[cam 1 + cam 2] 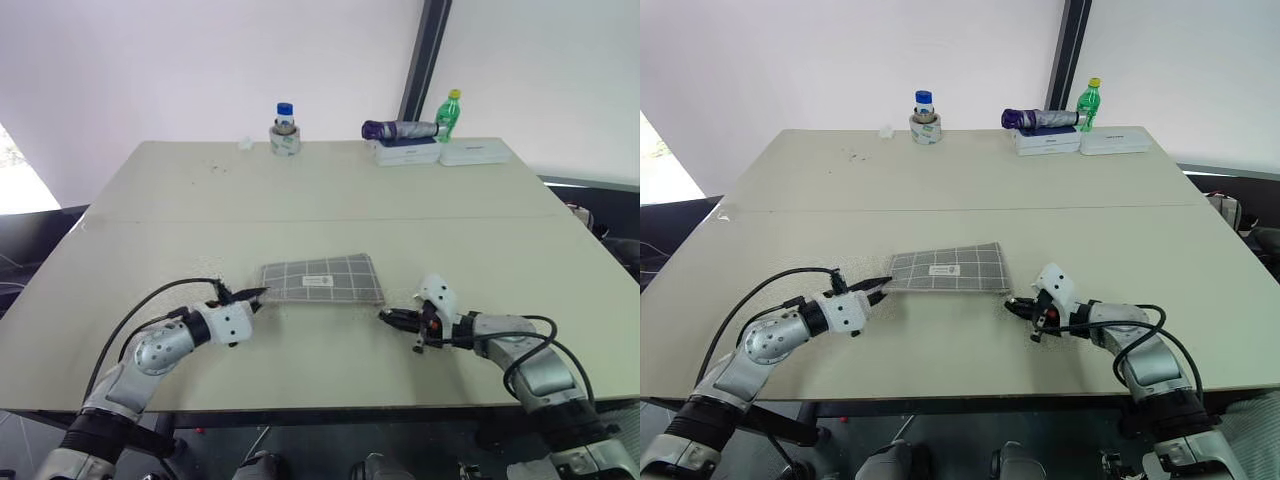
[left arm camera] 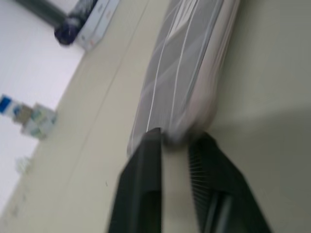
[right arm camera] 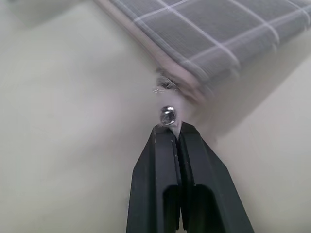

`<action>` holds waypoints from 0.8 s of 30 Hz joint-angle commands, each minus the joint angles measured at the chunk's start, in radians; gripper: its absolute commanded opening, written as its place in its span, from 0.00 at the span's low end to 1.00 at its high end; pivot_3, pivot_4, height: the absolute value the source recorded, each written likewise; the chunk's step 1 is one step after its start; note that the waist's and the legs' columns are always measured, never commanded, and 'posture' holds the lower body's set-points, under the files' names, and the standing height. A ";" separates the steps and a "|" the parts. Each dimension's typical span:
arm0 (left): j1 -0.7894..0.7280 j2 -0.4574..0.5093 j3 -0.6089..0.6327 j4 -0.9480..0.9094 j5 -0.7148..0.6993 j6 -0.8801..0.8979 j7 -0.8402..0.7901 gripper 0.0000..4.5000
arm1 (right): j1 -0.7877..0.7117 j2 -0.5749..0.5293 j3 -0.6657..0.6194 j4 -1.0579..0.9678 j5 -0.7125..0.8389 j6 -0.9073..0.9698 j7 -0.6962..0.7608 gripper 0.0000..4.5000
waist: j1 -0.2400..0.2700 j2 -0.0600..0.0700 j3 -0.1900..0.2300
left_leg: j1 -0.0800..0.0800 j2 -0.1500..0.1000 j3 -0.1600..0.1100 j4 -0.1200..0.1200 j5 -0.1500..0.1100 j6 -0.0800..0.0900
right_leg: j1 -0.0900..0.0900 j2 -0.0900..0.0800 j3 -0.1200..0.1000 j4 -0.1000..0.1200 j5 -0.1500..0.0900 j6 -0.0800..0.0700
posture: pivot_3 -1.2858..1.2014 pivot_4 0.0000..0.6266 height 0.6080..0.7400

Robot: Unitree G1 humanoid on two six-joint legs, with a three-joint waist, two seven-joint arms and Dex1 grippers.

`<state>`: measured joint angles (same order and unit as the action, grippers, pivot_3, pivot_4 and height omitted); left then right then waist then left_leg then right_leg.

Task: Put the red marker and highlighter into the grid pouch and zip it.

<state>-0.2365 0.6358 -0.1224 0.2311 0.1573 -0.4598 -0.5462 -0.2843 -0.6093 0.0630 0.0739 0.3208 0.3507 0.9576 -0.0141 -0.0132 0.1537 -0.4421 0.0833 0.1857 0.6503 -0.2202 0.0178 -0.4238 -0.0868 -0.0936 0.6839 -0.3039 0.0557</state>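
1 grid pouch (image 1: 322, 281), flat grey fabric w/ white lines, mid-table. L gripper (image 2: 173, 141) jaws narrowly parted at pouch end. R gripper (image 3: 170, 128) pinched on shiny metal zipper pull (image 3: 167, 114). 2 bottles at far edge.

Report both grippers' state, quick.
Left gripper: jaws nearly closed, at the grid pouch end.
Right gripper: shut on the zipper pull.

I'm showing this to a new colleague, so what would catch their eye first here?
The flat grey fabric pouch with white grid lines lies near the pale table's front edge, between both arms. The left gripper sits at its left end, jaws slightly apart; the right gripper is shut on the small silver zipper pull at its right corner.
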 commanded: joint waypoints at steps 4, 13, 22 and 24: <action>0.081 -0.027 0.085 -0.119 -0.249 0.165 -0.111 0.96 | -0.019 -0.012 -0.076 -0.016 0.042 -0.035 0.027 0.66 | -0.001 0.000 0.000 | 0.000 0.000 0.000 0.000 0.000 0.000 | 0.000 0.000 0.000 0.000 0.000 0.000 | 0.52 0.24 1.00; 0.266 0.050 0.287 -0.206 -0.428 0.244 -0.199 1.00 | -0.059 -0.111 -0.110 0.054 -0.032 -0.159 0.047 0.99 | -0.003 0.000 0.000 | 0.000 0.000 0.000 0.000 0.000 0.000 | 0.000 -0.001 0.000 0.000 0.000 0.000 | 0.52 0.24 1.00; 0.391 0.118 0.441 -0.155 -0.440 0.222 -0.252 1.00 | -0.044 -0.201 -0.179 0.140 -0.016 -0.213 0.141 0.99 | -0.001 0.000 0.000 | 0.000 0.000 -0.001 0.000 0.000 0.000 | 0.000 -0.002 0.000 -0.001 0.000 -0.001 | 0.52 0.24 1.00; 0.406 0.119 0.459 -0.130 -0.454 0.234 -0.260 1.00 | -0.038 -0.218 -0.185 0.165 -0.021 -0.235 0.156 0.99 | -0.002 0.001 0.001 | 0.000 0.000 0.000 0.000 -0.001 0.000 | 0.000 -0.003 0.000 -0.001 0.000 -0.001 | 0.52 0.24 1.00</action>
<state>0.1648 0.7461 0.2998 0.0954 -0.2748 -0.2211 -0.7983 -0.3157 -0.8070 -0.0865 0.2360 0.2902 0.1461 1.0981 -0.0160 -0.0127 0.1544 -0.4418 0.0836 0.1853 0.6498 -0.2207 0.0179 -0.4240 -0.0895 -0.0936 0.6825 -0.3043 0.0549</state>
